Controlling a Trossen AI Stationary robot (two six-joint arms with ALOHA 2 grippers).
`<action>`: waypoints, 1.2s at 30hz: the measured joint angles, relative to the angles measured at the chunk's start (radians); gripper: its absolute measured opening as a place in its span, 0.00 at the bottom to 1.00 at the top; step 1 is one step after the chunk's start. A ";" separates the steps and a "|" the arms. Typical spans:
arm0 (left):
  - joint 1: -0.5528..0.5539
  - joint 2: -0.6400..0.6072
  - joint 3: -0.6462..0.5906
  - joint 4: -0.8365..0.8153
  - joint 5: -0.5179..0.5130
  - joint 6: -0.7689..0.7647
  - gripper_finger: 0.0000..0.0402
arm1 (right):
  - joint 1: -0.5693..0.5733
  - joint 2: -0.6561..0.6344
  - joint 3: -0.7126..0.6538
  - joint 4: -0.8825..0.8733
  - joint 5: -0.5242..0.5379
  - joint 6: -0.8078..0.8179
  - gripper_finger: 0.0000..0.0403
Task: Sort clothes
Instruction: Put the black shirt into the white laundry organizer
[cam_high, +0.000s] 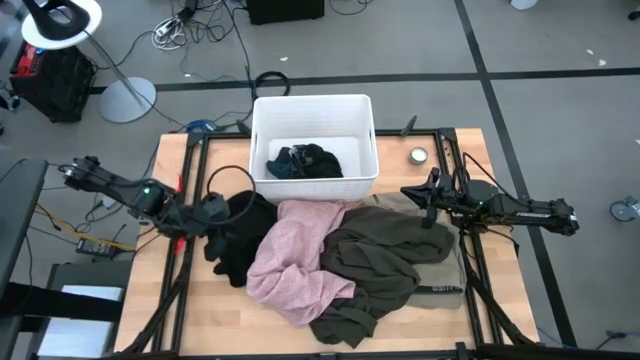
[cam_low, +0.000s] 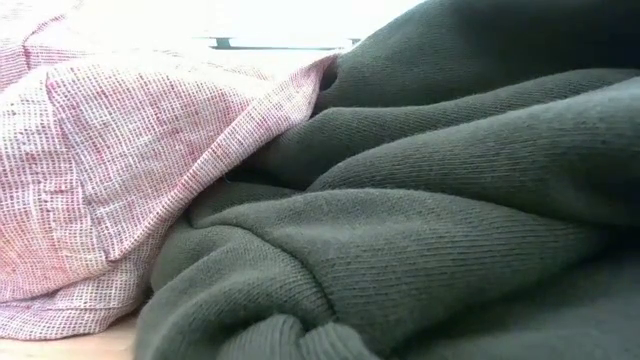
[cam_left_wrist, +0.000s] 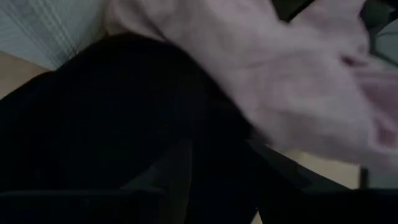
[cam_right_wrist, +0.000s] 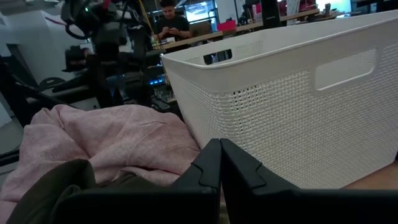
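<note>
High view shows us the clothes heaped on the table in front of the white bin: a black garment at the left of the pile, a pink one in the middle, an olive one at the right, with a strip of grey-beige fabric peeking out under the olive. A dark teal piece already lies inside the bin.

Our left gripper is above the black garment, its fingers part open; from the left wrist view we cannot tell whether it holds the fabric. Our right gripper waits near the bin's right corner, beside the olive garment, fingers pressed together on nothing.

We judge all of these as light, limp and prone to drag neighbours along. The olive knit looks thickest and heaviest. We would pinch a raised fold near each garment's free edge, and lift the black one slowly, since the pink overlaps it.
</note>
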 joint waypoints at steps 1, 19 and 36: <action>0.000 -0.002 -0.015 0.004 0.001 0.006 0.38 | 0.000 0.000 0.000 0.000 0.000 0.000 0.02; 0.001 0.000 -0.195 0.048 -0.147 0.187 0.38 | 0.000 0.000 0.000 0.000 0.000 0.000 0.02; 0.064 0.128 -0.325 0.319 -0.055 0.118 0.38 | 0.000 0.000 0.000 0.000 0.000 0.000 0.02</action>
